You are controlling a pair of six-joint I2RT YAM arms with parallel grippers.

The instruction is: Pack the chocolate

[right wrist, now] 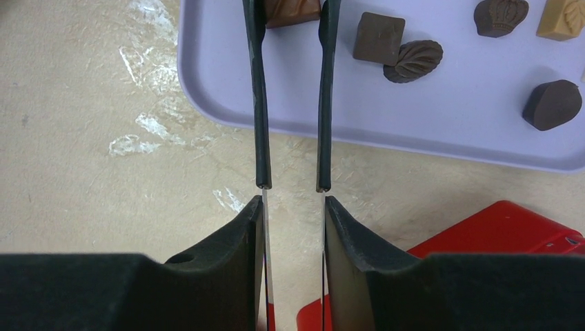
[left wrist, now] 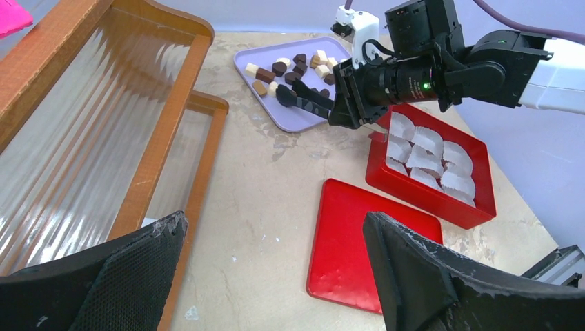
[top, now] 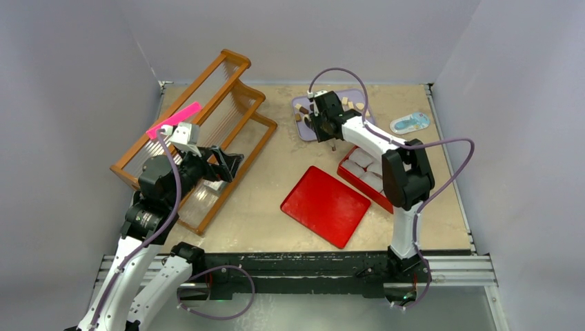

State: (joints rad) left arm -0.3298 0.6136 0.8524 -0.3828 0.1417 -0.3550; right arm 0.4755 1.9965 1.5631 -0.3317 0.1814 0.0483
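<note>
Chocolate [right wrist: 378, 38] on lilac tray [right wrist: 448, 103], scuffed beige tabletop [top: 290, 158], grey walls [top: 310, 34]

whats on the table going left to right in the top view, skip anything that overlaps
wooden rack -> red lid -> red box -> small blue and white object

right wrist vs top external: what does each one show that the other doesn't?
Right wrist only: a mid-brown chocolate between the fingertips, plus a leaf-embossed piece and a crown-embossed piece. Top external only: the open left gripper, wooden rack, white cups in the red box. Both: lavender tray, beige table.
</note>
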